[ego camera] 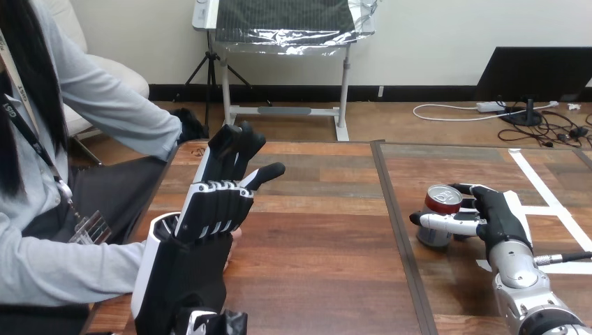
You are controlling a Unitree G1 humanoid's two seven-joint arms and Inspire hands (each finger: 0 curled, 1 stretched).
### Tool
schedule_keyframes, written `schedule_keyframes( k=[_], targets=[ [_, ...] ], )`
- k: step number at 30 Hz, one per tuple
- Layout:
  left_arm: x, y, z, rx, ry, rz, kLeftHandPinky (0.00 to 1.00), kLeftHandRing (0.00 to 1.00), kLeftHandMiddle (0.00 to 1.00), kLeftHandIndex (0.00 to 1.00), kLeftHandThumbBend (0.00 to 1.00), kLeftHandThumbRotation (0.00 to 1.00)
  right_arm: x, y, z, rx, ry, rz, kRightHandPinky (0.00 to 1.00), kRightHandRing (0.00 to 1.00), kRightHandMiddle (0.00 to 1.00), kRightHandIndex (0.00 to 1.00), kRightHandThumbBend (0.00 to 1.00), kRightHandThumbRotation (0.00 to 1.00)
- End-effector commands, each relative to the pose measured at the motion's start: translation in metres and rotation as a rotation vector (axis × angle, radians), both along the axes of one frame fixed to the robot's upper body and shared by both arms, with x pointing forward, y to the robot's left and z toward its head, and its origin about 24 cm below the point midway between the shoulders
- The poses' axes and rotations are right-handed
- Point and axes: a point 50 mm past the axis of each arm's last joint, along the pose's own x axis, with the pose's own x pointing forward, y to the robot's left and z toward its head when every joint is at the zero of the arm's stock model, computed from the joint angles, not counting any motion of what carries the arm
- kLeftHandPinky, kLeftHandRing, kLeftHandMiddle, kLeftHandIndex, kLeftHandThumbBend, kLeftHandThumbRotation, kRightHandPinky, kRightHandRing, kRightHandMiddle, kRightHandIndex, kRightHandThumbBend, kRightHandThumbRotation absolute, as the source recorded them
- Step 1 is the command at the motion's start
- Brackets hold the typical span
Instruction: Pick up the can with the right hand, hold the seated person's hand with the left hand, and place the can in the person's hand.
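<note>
Here the can [437,222] stands upright, top up.

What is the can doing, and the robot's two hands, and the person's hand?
can: standing upright on the table, not yet gripped.
right hand: open, thumb and fingers either side of the can.
left hand: open, fingers straight, raised.
person's hand: mostly hidden behind the left hand.

Dark wooden table [321,269] with white tape lines [541,187]
</note>
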Motion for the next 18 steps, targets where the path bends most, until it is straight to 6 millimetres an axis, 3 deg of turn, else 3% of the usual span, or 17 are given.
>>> schedule_keyframes(
  k=[1,18],
  targets=[
    [0.008,-0.0104,0.0067,-0.034,-0.039,-0.018,0.85,0.97,0.98,0.98,0.83,0.71,0.0214,0.0073,0.0278,0.021,-0.123,-0.005,0.63,0.67,0.7,0.7,0.88,0.0],
    [0.0089,-0.0117,0.0068,-0.042,-0.043,-0.026,0.83,0.97,0.98,0.97,0.82,0.73,0.0211,0.0057,0.0283,-0.019,-0.128,-0.067,0.53,0.57,0.6,0.6,0.84,0.0]
  ],
)
